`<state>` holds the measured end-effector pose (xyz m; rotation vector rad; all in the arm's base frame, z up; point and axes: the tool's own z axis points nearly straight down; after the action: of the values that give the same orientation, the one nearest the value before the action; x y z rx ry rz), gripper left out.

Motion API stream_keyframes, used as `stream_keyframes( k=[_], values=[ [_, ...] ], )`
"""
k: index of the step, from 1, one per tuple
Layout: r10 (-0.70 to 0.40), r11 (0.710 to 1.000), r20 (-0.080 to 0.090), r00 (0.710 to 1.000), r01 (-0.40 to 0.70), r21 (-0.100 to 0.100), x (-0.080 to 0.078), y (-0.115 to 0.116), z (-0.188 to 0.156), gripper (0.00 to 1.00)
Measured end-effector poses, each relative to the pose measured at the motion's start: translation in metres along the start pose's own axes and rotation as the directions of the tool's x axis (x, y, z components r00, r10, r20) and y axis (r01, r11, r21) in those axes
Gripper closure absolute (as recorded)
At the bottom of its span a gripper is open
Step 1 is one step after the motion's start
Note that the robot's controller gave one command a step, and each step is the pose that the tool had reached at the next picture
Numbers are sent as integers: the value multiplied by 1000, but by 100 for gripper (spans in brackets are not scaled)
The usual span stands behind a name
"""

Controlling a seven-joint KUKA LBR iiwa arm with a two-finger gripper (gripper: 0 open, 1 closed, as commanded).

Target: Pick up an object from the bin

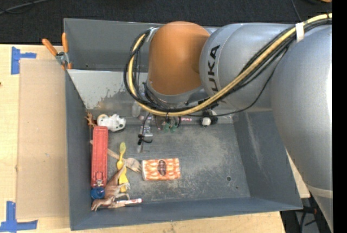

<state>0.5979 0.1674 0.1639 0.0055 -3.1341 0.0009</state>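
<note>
From the camera above the bin, the big grey arm (238,64) comes in from the right, and its orange cover (173,58) hides much of the far half of the grey metal bin (217,172). Below that cover the hand (144,137) hangs low over a bare stretch of the bin floor, a little left of the middle. Whether it is open or closed I cannot tell from here (it is small and dark against cables), and I see nothing held in it.

The things lie along the bin's left side and near corner. Nearest the hand are a small white toy (111,122), just to its left, and a flat orange-and-white patterned packet (161,169), nearer the front wall and a bit to the right; both lie apart from the hand. A long red toy (99,156) lies lengthwise against the left wall. Between it and the packet lies a yellow plastic piece (122,164), and in the front left corner a brown toy animal (111,194) sits among a few smaller bits
</note>
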Motion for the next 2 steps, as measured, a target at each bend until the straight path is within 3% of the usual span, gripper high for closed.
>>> stream_keyframes(
  k=[1,2],
  values=[
    [5,1000,6,1000,-5,-1,-1,-1,-5,0],
    [89,996,5,996,-89,-2,36,-33,42,0]
  ],
)
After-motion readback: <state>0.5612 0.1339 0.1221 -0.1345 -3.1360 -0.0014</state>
